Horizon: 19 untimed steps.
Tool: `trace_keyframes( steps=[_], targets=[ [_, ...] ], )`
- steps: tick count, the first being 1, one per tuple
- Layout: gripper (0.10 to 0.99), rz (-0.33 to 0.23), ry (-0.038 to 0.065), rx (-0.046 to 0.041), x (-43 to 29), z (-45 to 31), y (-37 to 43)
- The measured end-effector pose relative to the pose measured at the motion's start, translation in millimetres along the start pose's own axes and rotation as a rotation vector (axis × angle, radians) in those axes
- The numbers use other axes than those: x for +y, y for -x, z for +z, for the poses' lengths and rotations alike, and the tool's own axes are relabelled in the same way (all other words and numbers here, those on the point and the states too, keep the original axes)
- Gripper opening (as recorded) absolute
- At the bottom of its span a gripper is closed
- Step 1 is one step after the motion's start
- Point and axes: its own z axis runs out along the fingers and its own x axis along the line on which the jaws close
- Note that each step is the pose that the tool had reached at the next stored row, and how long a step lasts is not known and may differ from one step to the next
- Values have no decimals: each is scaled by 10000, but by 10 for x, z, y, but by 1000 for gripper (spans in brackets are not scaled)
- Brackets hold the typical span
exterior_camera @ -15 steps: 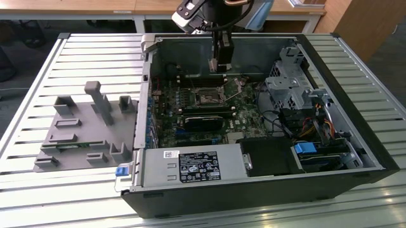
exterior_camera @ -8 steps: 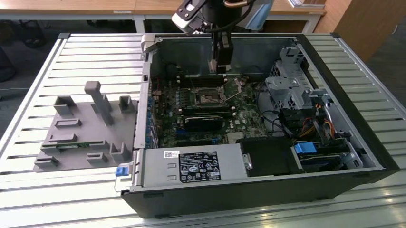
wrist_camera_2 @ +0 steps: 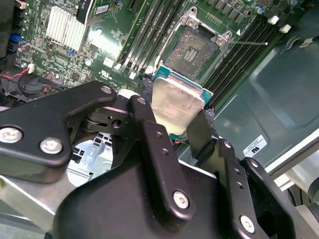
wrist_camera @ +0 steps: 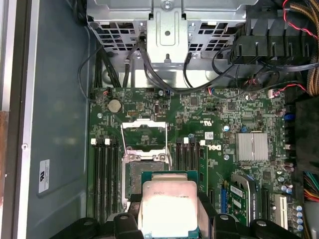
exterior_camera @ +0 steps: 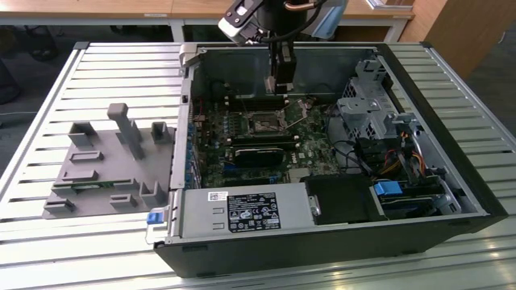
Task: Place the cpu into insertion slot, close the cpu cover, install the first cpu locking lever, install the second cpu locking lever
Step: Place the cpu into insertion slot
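1. I see the gripper (wrist_camera_2: 172, 121) with its black fingers (wrist_camera_2: 154, 144) clamped on opposite edges of the cpu (wrist_camera_2: 177, 102).
2. The cpu is a flat rectangle, a little longer one way than the other. Its dull silver lid faces both wrist cameras, and a green rim runs around it.
3. It hangs over the green motherboard (wrist_camera: 224, 124), just beside the insertion slot (wrist_camera: 133, 179), not seated.
4. The cpu cover (wrist_camera: 143, 134), a thin silver frame, lies flipped open.
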Motion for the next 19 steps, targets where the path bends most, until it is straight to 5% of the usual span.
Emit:
trace_keyframes(
  steps=[19],
  targets=[
    [525,0,-8,1,-4,44,1]
  ],
)
